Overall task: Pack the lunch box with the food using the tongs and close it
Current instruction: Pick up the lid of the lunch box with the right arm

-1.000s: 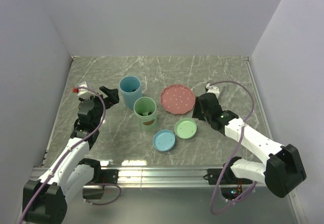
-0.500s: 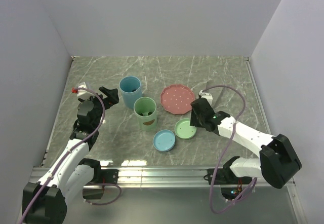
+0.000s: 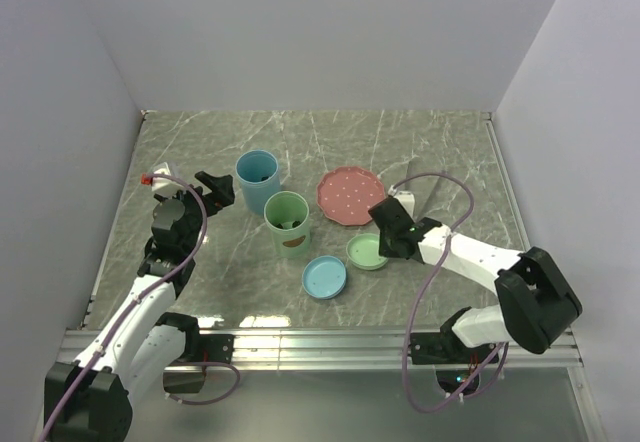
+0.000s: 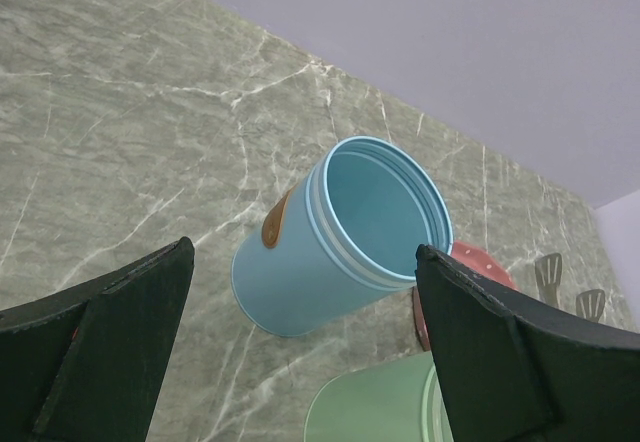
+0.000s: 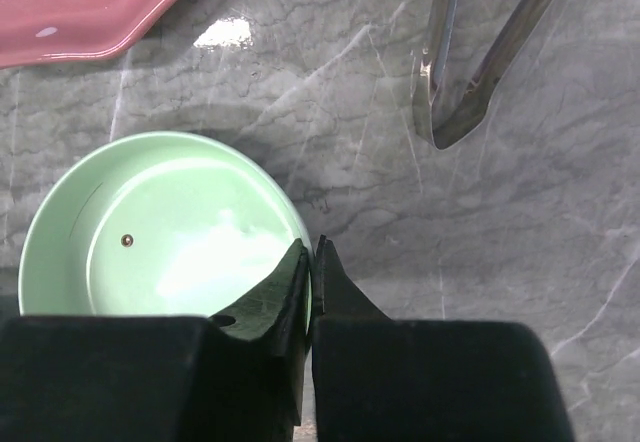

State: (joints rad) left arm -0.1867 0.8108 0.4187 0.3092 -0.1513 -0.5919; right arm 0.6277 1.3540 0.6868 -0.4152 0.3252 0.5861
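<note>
Marble worktop (image 3: 200,152): my right pincer (image 5: 312,262) has left the tongs (image 5: 436,72) (untouched, upper right of its wrist view) and snapped shut at the green lid (image 5: 160,232) rim, so lidding looks next; grip uncertain. Left pincer (image 4: 305,252) gapes wide before the blue cup (image 4: 340,242).

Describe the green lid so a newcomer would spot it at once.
Start at the pink dotted plate in the middle of the marble table. Nearer the front edge lie two flat round lids. The green lid is the right-hand one, pale green beside the blue lid, with the right gripper shut at its rim.
</note>
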